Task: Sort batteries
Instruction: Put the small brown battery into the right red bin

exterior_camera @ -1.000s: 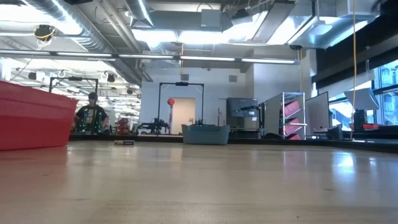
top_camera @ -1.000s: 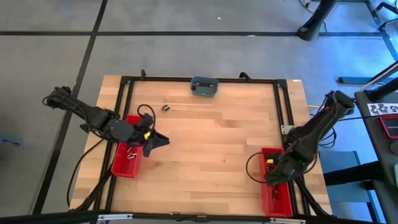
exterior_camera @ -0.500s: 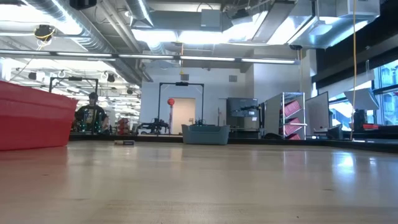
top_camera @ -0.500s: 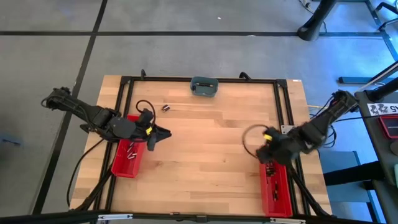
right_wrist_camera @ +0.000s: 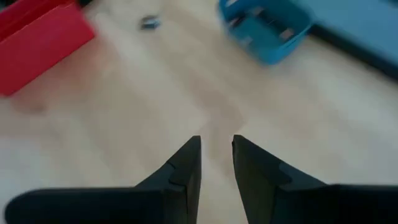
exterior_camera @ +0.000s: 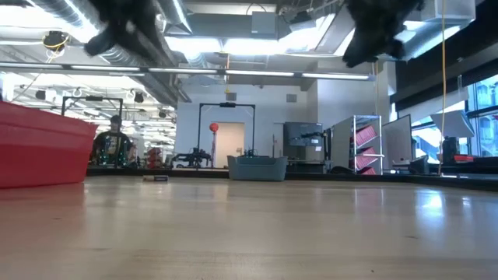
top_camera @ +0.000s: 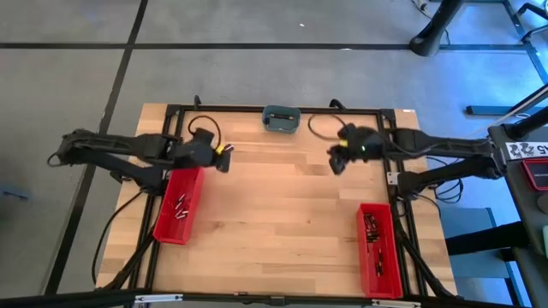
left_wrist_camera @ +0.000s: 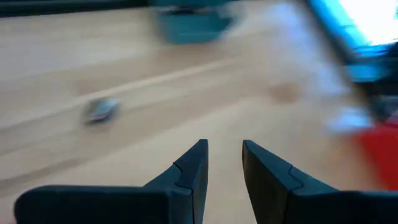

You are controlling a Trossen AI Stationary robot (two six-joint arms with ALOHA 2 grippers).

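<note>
One loose battery (left_wrist_camera: 99,110) lies on its side on the wood, also showing in the low view (exterior_camera: 156,178) and the right wrist view (right_wrist_camera: 149,23). The grey-blue dish (top_camera: 281,118) stands at the far edge with batteries in it (right_wrist_camera: 258,28). My left gripper (top_camera: 223,162) hovers above the table, near the loose battery and just past the left red bin's far end; its fingers (left_wrist_camera: 222,149) are a little apart and empty. My right gripper (top_camera: 335,162) hovers right of the dish, fingers (right_wrist_camera: 216,143) a little apart and empty.
The left red bin (top_camera: 178,205) and the right red bin (top_camera: 378,248) each hold several batteries. A black frame (top_camera: 282,109) runs round the table's far and side edges. Bare wood lies between the two bins.
My left gripper has gone from beside the left bin toward the far edge, up to the loose battery. My right gripper has risen from the right bin and swung toward the far edge and the left, toward the dish. Both arms now show at the low view's top.
</note>
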